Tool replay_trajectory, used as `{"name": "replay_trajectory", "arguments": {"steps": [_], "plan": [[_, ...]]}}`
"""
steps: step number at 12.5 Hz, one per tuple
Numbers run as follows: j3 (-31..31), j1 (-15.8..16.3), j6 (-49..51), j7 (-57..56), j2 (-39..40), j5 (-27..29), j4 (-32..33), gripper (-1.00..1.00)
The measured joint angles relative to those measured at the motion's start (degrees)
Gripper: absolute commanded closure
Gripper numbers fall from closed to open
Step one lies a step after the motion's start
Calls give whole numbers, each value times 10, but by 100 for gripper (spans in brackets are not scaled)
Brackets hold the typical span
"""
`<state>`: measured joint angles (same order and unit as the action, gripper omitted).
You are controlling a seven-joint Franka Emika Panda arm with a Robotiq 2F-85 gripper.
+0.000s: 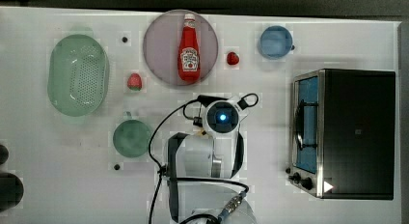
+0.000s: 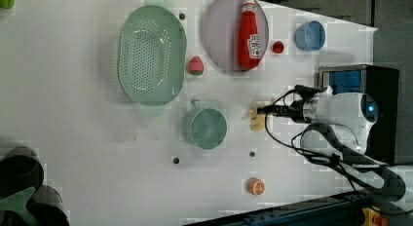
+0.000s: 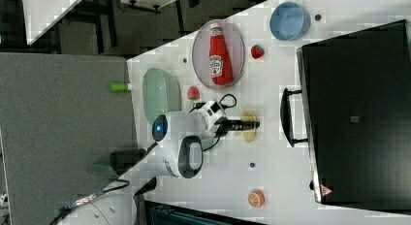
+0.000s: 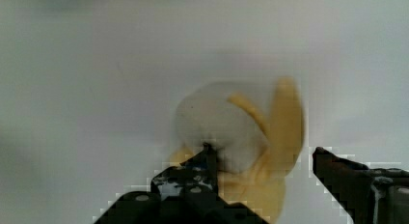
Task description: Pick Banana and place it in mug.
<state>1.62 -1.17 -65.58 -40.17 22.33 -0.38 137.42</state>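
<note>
Claw (image 4: 263, 159) is down at the banana (image 4: 251, 137), jaws spread apart: in the wrist view one finger (image 4: 193, 178) touches the cream part, the other finger sits just off the yellow peel lobe with a gap. Not clamped.

Banana lies on the white table (image 2: 73, 138). In the left view it's (image 2: 256, 120) at the claw tip (image 2: 263, 110), to the right of the dark green mug (image 2: 205, 128) and apart from it. In the right view it's (image 3: 250, 132) under the claw tip (image 3: 254, 123), between the arm and the toaster oven (image 3: 356, 113).

Mug is upright, open side up; in the top view it's (image 1: 131, 137) at the arm's left, below the pale-green colander (image 1: 78, 74).

Other stuff, top view: ketchup bottle (image 1: 189, 49) lying on a grey plate (image 1: 159, 45), one strawberry (image 1: 134, 81) between colander and plate, a second strawberry (image 1: 233, 58) between plate and light-blue mug (image 1: 276, 41), toaster oven (image 1: 347, 132) on the top view's right. Orange slice (image 2: 255, 186) sits near the table edge in the left view, well apart from the banana.
</note>
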Motion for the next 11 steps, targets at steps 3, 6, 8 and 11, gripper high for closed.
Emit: {"name": "replay_trajectory", "arguments": {"steps": [3, 6, 8, 11], "plan": [[-5, -2, 11, -2, 0, 4, 11, 40], [-6, 4, 10, -3, -22, -3, 12, 40], [0, 9, 15, -3, -49, -3, 17, 40], [-8, 2, 102, -3, -131, -5, 19, 40]]}}
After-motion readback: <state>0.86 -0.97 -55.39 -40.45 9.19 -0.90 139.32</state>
